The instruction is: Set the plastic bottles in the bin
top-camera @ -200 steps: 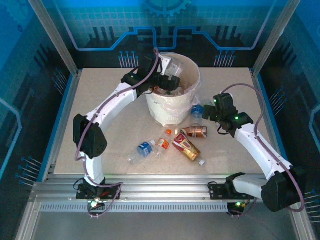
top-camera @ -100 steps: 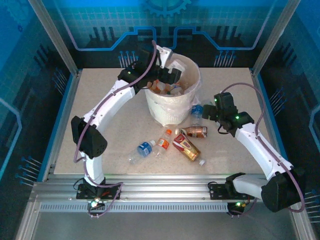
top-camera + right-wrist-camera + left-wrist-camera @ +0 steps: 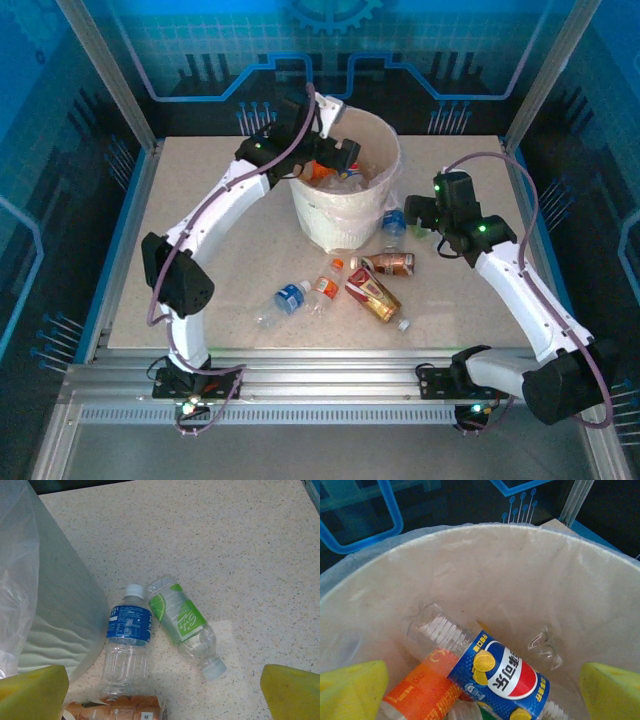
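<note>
Nearest me, four loose bottles (image 3: 372, 295) lay on the table (image 3: 200, 220) at the bin's six o'clock, not yet collected. At its four o'clock my right gripper (image 3: 420, 215) hung spread wide and empty above a blue-labelled bottle (image 3: 127, 630) and a green-labelled bottle (image 3: 182, 620), apparently lining up a pick. Farthest, my left gripper (image 3: 482, 685) gaped empty over the bin (image 3: 330, 215), above the binned bottles (image 3: 502, 672).

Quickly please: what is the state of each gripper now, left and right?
Left gripper: open, holding nothing, over the bin.
Right gripper: open, holding nothing, above the blue-label bottle and the green-label bottle.
</note>
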Tool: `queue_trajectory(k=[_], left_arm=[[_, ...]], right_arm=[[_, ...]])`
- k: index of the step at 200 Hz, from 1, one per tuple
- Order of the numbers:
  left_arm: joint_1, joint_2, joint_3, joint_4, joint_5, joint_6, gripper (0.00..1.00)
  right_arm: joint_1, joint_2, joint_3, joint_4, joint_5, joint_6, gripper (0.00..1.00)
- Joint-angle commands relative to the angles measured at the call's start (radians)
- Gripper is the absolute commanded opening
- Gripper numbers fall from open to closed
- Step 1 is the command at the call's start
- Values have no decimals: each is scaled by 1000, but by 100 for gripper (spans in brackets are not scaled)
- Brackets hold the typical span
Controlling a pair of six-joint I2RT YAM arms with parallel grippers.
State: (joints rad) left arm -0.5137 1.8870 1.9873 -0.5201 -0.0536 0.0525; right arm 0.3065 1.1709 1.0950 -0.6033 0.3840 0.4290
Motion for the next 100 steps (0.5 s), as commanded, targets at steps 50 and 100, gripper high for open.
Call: queue_trajectory(k=[50,100], left_arm=[[-9,-434,-362,53,-54,-103,99],[-9,-779,-780,-56,8,-76,99]], right_arm=[[-8,-33,29,-59,-17,9,100],[-8,-52,36,-99,-14,5,100]])
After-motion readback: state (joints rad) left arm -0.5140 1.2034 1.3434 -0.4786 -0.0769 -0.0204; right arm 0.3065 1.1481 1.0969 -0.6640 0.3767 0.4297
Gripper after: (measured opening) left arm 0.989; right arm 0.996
